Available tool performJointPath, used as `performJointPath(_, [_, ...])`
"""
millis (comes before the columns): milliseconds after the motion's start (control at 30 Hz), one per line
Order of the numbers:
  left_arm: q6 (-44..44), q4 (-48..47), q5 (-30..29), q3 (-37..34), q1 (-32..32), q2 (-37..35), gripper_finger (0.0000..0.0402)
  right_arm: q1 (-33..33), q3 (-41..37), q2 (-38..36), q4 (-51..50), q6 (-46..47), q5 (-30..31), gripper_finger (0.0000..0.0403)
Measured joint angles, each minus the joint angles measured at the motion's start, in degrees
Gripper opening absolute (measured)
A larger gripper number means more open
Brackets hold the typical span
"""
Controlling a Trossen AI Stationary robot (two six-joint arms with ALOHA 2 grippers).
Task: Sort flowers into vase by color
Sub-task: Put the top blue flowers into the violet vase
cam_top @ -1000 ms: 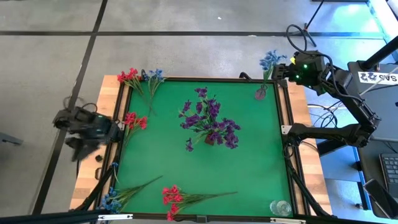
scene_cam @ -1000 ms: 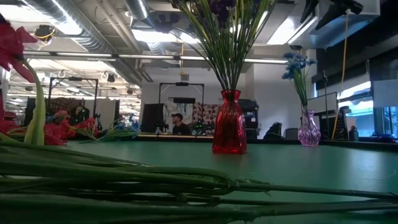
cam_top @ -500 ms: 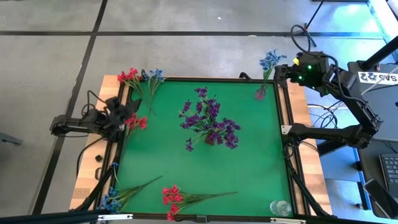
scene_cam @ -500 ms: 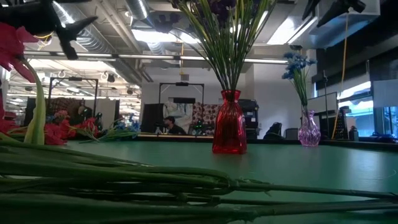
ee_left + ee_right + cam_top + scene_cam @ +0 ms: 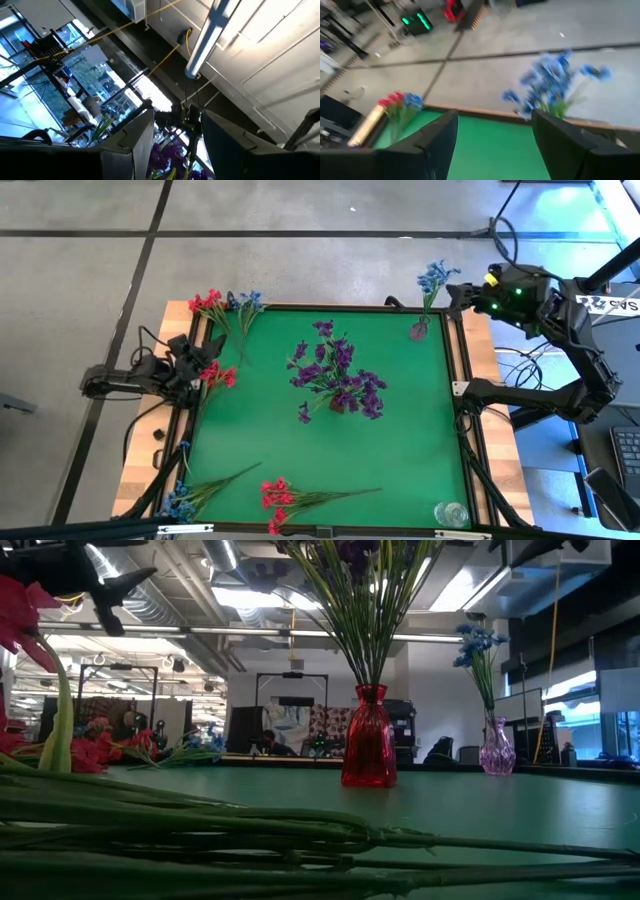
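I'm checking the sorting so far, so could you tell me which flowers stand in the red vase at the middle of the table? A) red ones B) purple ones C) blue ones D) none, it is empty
B: the high view shows purple flowers spreading from the middle of the mat, and the low view shows their green stems rising from the red vase.

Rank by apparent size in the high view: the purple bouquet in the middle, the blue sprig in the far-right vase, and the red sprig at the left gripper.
1. Purple bouquet, clearly the largest.
2. Blue sprig and red sprig look about alike; the blue one stands upright toward the camera, so I won't rank them.
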Motion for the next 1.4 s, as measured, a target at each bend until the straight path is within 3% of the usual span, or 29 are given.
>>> performJointPath(233, [2.4,-0.3,3.8,4.3,0.0,7.4,0.0161,0.0,0.0,1.0,6.9,-3.1,0.0,0.0253])
performJointPath(700, [14.4,-4.2,11.3,21.8,0.0,29.0,0.0161,0.0,0.0,1.2,13.3,-5.7,-1.2,0.0253])
performJointPath(800, [16.3,-10.4,11.3,25.6,0.4,30.6,0.0161,0.0,0.0,0.9,13.2,-5.6,-2.9,0.0253])
performJointPath(1000, [11.8,-23.4,10.6,31.5,5.4,30.6,0.0161,0.0,0.0,0.9,12.7,-5.6,-7.4,0.0253])
performJointPath(1200, [10.5,-28.4,14.4,33.0,6.8,30.5,0.0161,0.0,0.0,0.6,12.8,-5.6,-8.6,0.0253])
performJointPath(1267, [10.4,-30.8,13.2,33.0,6.7,30.5,0.0161,0.0,0.0,0.4,12.9,-5.7,-9.5,0.0253])
performJointPath(1400, [4.3,-37.2,3.2,33.0,8.3,31.8,0.0161,0.0,0.0,-0.1,12.9,-5.8,-10.4,0.0253])
